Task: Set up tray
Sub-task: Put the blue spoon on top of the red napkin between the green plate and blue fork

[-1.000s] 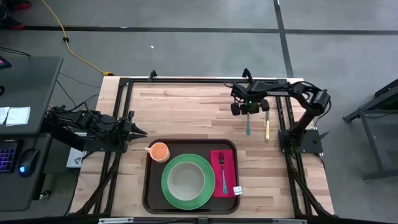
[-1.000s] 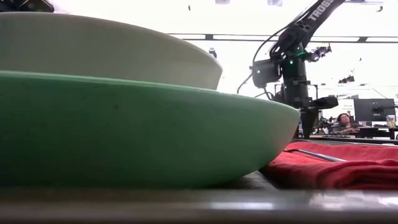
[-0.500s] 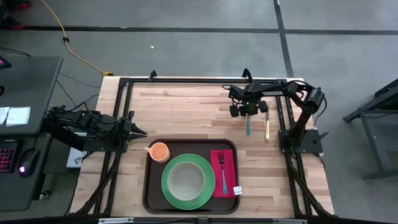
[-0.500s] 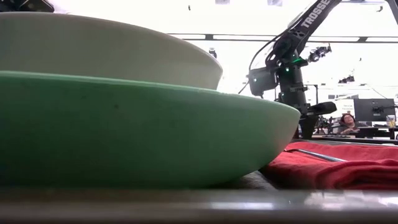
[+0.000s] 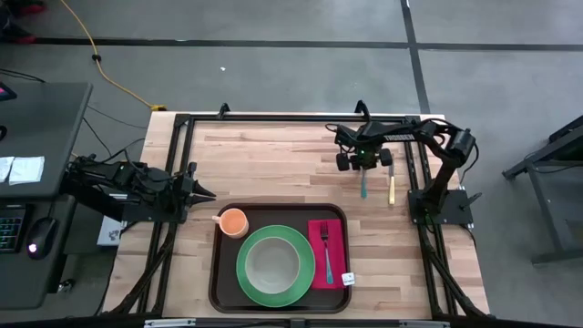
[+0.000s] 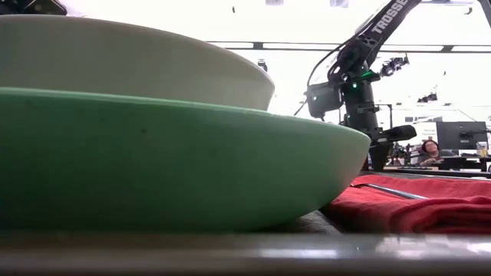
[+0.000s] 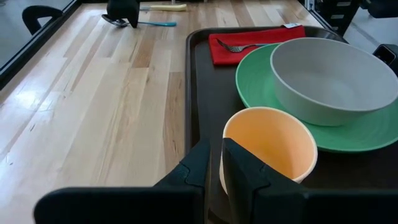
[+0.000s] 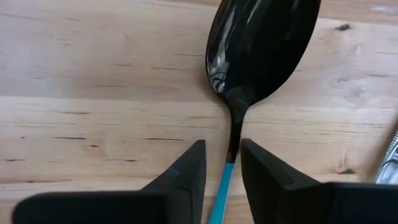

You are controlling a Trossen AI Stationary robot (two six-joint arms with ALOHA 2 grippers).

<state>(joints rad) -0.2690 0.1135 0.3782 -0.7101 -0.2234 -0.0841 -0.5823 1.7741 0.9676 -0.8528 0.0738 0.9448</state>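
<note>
Bright room beyond "TROSSEN"-lettered right arm (image 6: 381, 21)

Since the earlier frames, the right gripper (image 5: 363, 167) sits slightly further left in the upper right of the high view, lower over the spoon (image 8: 255, 56), its fingers (image 8: 186, 171) now narrowed about the neck.

Even overhead lighting, soft shadows. Low view: bright blown-out background, green plate (image 6: 153, 161) close and blurred. Glare on the spoon (image 8: 261, 43) bowl.
</note>
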